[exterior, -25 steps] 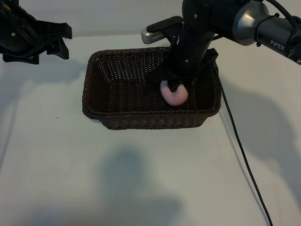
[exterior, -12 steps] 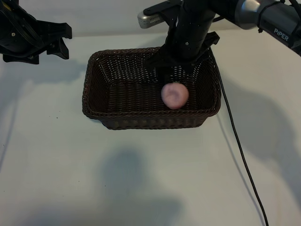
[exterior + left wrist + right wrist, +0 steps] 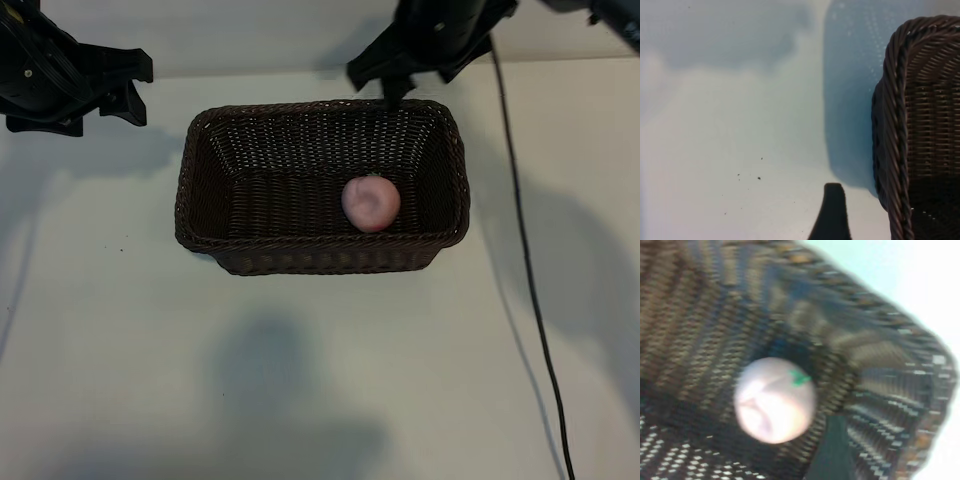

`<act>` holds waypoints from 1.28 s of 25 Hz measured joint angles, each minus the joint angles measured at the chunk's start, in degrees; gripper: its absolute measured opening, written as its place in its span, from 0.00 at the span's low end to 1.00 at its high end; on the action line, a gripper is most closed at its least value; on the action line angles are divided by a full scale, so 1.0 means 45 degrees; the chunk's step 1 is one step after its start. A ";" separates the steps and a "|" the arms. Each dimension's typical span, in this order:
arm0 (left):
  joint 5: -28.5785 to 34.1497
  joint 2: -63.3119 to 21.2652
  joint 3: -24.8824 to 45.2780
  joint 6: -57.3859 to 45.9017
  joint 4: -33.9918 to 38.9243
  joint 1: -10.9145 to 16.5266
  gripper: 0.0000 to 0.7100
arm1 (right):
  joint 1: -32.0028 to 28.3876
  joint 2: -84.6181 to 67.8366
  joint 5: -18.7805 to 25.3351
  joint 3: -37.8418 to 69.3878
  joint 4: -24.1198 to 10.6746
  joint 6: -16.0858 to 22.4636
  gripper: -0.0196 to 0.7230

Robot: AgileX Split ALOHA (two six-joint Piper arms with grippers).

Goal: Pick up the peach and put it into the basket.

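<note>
The peach (image 3: 371, 203) rests loose on the floor of the basket (image 3: 200, 235), toward the basket's right end, touching nothing else. The right hand (image 3: 400, 85) is above the basket's far rim, jaws spread and empty. The left hand (image 3: 125, 88) is parked at the bench's far left corner, jaws apart and empty. Risk: the cable (image 3: 530, 290) trailing beside the basket could snag its rim and shift it. No legible writing is visible.

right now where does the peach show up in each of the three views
Exterior view: the peach lies inside the basket, toward its right end.
Left wrist view: the peach is not in it; only one end of the basket shows.
Right wrist view: the peach sits near the middle, on the woven floor.
Shared landmark: the basket's braided rim, seen in all three.
</note>
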 joint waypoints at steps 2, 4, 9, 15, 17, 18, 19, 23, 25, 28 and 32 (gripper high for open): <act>0.0026 0.0000 0.0000 0.0000 0.0000 0.0000 0.83 | -0.0340 -0.0123 0.0000 0.0000 0.0080 0.0000 0.81; 0.0040 0.0000 0.0000 0.0000 0.0000 0.0000 0.83 | -0.0651 -0.0262 0.0014 0.0000 0.0332 0.0000 0.81; 0.0096 0.0000 0.0000 0.0000 0.0000 0.0000 0.83 | -0.0985 -0.0636 0.0028 0.0117 0.0453 0.0000 0.81; 0.0096 0.0000 0.0000 0.0049 0.0000 0.0000 0.83 | -0.1011 -0.0967 0.0001 0.1524 -0.0032 -0.0092 0.81; 0.0122 0.0000 0.0000 0.0049 0.0000 0.0000 0.83 | -0.1057 -0.0967 0.0024 0.1736 -0.0119 -0.0066 0.81; 0.0122 0.0000 0.0000 0.0049 0.0000 0.0000 0.83 | -0.1087 -0.0967 0.0035 0.1753 -0.0119 -0.0030 0.81; 0.0122 0.0000 0.0000 0.0049 0.0000 0.0000 0.83 | -0.1115 -0.0980 0.0035 0.1753 -0.0119 -0.0017 0.81; 0.0145 0.0000 0.0000 0.0049 0.0000 0.0000 0.83 | -0.1278 -0.0993 0.0035 0.1753 0.0021 0.0051 0.81; 0.0145 0.0000 0.0000 0.0049 0.0000 0.0000 0.83 | -0.1349 -0.0993 0.0035 0.1762 0.0046 0.0051 0.81; 0.0145 0.0000 0.0000 0.0049 0.0000 0.0000 0.83 | -0.1369 -0.0993 0.0035 0.1777 0.0046 0.0051 0.81; 0.0145 0.0000 0.0000 0.0049 0.0000 0.0000 0.83 | -0.1369 -0.0993 0.0035 0.1777 0.0046 0.0051 0.81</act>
